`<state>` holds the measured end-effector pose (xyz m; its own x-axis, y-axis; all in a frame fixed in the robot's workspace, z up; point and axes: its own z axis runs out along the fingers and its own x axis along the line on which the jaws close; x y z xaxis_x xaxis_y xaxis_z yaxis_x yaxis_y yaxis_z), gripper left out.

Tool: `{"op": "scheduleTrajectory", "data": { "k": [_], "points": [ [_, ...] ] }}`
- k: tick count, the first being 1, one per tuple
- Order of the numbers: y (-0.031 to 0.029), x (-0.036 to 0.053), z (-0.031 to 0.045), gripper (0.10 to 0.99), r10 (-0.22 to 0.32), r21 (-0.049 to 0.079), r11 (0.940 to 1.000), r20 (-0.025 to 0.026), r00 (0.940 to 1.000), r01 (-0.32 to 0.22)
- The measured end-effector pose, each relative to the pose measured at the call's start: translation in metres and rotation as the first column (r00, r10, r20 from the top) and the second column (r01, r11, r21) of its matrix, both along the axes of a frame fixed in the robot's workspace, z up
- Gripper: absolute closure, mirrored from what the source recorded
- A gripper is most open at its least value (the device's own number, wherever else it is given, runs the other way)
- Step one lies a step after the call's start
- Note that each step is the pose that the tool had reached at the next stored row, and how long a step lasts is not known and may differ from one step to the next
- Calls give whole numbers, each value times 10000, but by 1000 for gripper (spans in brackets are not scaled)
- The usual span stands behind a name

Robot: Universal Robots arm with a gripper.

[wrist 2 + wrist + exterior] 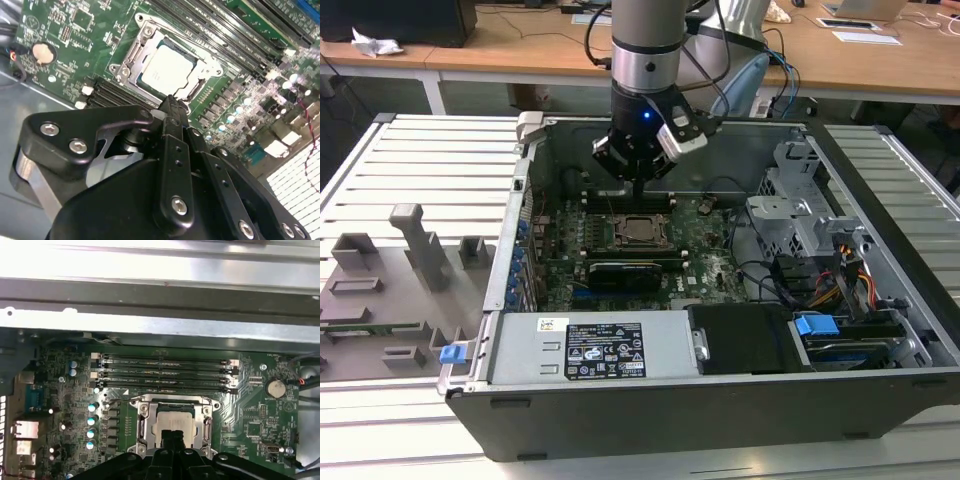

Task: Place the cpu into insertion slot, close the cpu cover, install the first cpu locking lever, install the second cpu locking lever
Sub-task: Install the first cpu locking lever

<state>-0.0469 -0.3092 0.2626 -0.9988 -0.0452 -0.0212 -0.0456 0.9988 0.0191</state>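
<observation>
A: Arm (645,40) is straight down into the open case (880,250), wrist vertical, gripper (638,187) hanging just above the board (710,270).

B: Fingers?

A: Pressed together into one narrow black tip in the second wrist view, gripper (170,100) holding nothing. In the first wrist view the gripper (172,436) pokes over the near edge of the socket.

B: And the cpu?

A: The cpu (167,67) is lying flat in the slot (192,90), pale metal top facing up. It's square, so no long axis to speak of; its edges run parallel to the socket frame. In the exterior view the cpu (639,229) sits right under the tip.

B: The cover?

A: The cover (207,427) looks down around the chip, silver frame bordering the cpu (172,419) on its sides. Whether the levers are latched, I can't tell.

B: Neighbours?

A: Memory slots (165,372) run in long rows just beside the socket, parallel to one edge of it.
</observation>
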Motion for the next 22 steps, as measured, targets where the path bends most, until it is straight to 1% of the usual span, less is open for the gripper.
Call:
{"op": "scheduleTrajectory", "data": {
  "k": [2, 7, 9, 10, 12, 17, 22],
  "points": [
    [1, -24, -2, 980, 6, 9, 10000, 3, 10000, -6],
    [0, -236, -5, 980, 6, 10, 10000, 2, 10000, -6],
    [1, -295, -5, 980, 41, 10, 10000, 2, 10000, -41],
    [0, -358, -6, 980, 58, 10, 10000, 2, 10000, -58],
    [1, -421, -6, 980, 58, 10, 10000, 2, 10000, -58],
    [9, -486, -7, 980, 59, 16, 10000, 2, 10000, -59],
    [29, -550, -9, 980, 60, 17, 10000, 2, 10000, -60]
  ]
}}
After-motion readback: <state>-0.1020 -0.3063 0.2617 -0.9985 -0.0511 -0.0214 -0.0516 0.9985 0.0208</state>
